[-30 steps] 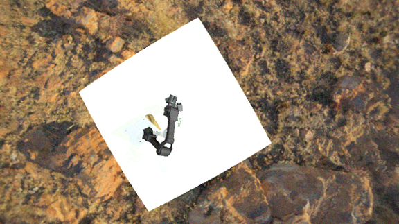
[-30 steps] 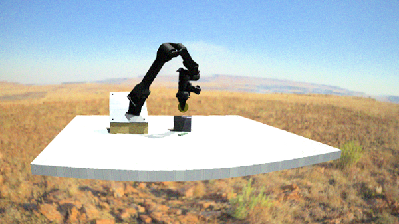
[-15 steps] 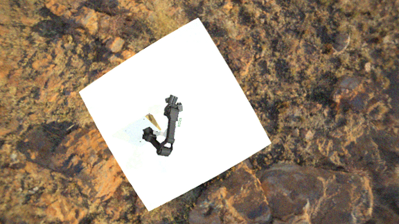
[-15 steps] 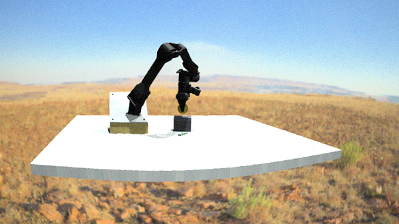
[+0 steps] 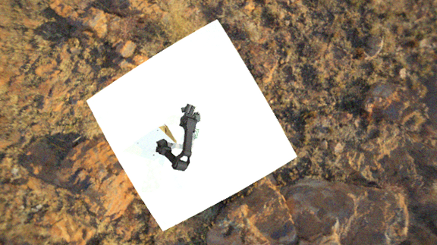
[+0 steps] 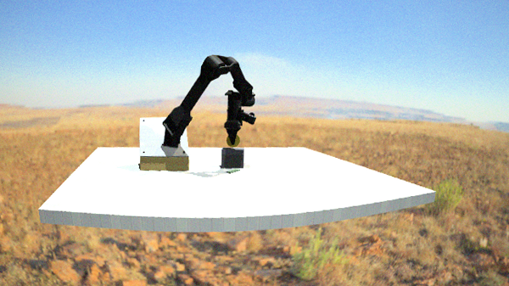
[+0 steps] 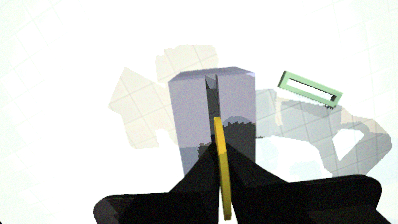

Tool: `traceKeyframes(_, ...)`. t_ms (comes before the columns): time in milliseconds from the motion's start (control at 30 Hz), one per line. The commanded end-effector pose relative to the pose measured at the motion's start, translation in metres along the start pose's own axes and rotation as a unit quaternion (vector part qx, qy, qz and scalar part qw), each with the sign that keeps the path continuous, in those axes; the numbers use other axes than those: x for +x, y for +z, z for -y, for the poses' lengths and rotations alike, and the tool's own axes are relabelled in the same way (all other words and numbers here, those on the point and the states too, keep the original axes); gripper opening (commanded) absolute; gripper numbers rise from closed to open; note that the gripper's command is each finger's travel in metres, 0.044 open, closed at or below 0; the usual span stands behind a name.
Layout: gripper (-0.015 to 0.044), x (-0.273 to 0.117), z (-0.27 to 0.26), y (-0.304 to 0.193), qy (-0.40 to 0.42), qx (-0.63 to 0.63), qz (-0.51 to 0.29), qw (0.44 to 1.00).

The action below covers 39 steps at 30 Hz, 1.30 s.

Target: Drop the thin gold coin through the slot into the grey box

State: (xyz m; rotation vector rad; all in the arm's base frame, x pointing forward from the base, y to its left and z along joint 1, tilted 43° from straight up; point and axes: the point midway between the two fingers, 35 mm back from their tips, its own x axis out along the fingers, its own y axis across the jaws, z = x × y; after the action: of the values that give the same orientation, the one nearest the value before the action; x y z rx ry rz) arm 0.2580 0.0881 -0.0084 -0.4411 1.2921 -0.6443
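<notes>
White square platform (image 6: 278,190) on rocky orange ground, frame centre: black parallel-jaw gripper (image 7: 222,165) clamps thin gold coin (image 7: 222,165) above slotted grey box (image 7: 192,107).

A white slab (image 6: 278,190) fills the middle of the exterior view, its pale edge curving along the lower frame — dry golden grassland (image 6: 407,140) spreads behind it under a hazy blue sky (image 6: 368,37). Seen from the top, orange-brown rocks (image 5: 353,91) surround it on all sides.

White table (image 6: 304,187) with grey box (image 6: 232,157), green holder (image 7: 310,89) beside it, arm's tan base block (image 6: 164,163).
</notes>
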Motion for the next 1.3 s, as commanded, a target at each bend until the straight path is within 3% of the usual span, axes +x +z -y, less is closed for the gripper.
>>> traceKeyframes(0, 0.0000, 0.003, 0.000, 0.000, -0.001, -0.002, 0.001, 1.000)
traceKeyframes(167, 0.0000, 0.005, 0.000, 0.000, -0.001, -0.002, 0.001, 1.000)
traceKeyframes(367, 0.0157, 0.003, 0.000, 0.000, 0.000, 0.000, 0.000, 1.000)
traceKeyframes(667, 0.0161, 0.003, 0.000, 0.000, 0.000, 0.000, 0.000, 1.000)
traceKeyframes(967, 0.0397, -0.017, 0.000, 0.000, 0.000, -0.001, 0.000, 1.000)
traceKeyframes(1033, 0.0440, -0.036, 0.001, -0.001, -0.002, -0.002, -0.001, 1.000)
traceKeyframes(1100, 0.0440, -0.055, 0.003, -0.003, -0.004, -0.004, -0.001, 1.000)
traceKeyframes(1267, 0.0440, -0.057, 0.003, -0.004, -0.004, -0.004, -0.001, 1.000)
